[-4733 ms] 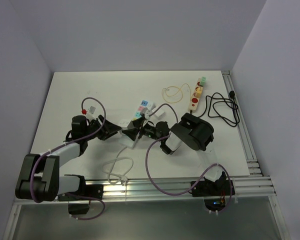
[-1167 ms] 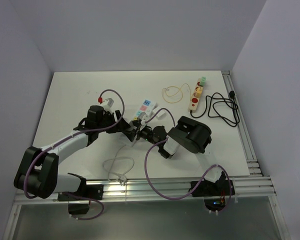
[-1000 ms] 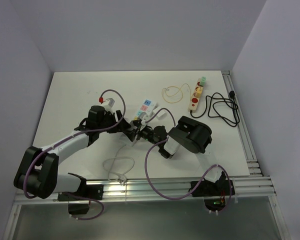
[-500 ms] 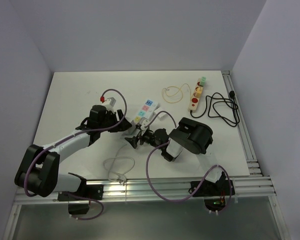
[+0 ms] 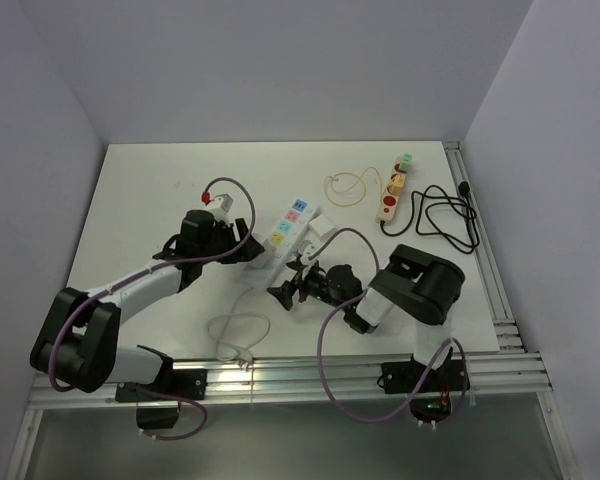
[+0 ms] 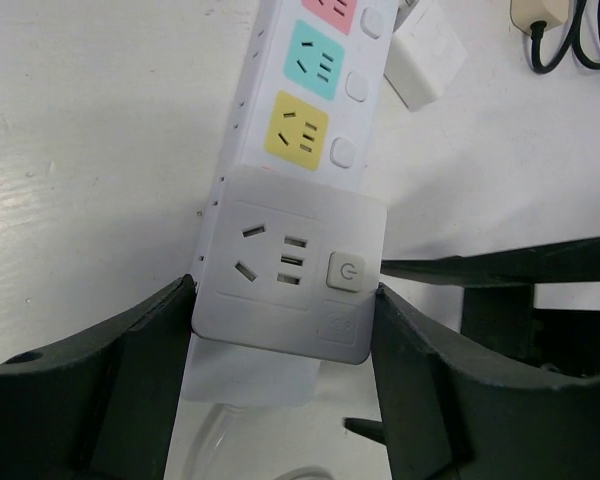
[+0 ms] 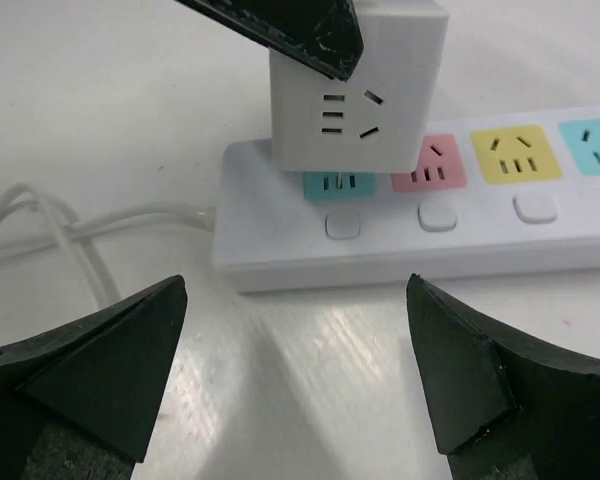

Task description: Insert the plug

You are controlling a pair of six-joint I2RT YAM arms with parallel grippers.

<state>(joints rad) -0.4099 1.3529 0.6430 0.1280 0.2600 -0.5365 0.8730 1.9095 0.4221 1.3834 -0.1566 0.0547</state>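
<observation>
A white power strip [image 5: 290, 222] with coloured sockets lies mid-table. A white cube adapter plug [image 6: 290, 275] is held above its cable end, over a teal socket [image 7: 337, 184]. It is not seated yet. My left gripper [image 5: 257, 250] is shut on the cube, one finger [image 6: 120, 370] against each side. In the right wrist view the cube [image 7: 358, 85] shows with a left finger [image 7: 280, 25] on it. My right gripper [image 5: 286, 290] is open and empty, a short way back from the strip's near side [image 7: 296, 290].
A small white adapter [image 5: 321, 229] lies beside the strip. The strip's white cable [image 5: 235, 335] loops toward the front rail. At the back right lie a beige strip [image 5: 392, 188], a yellowish cord [image 5: 345, 187] and a black cable [image 5: 445, 215].
My right gripper has let go and drawn back toward the near right, away from the strip, and its arm has swung right. My left gripper stays shut on the cube above the strip.
</observation>
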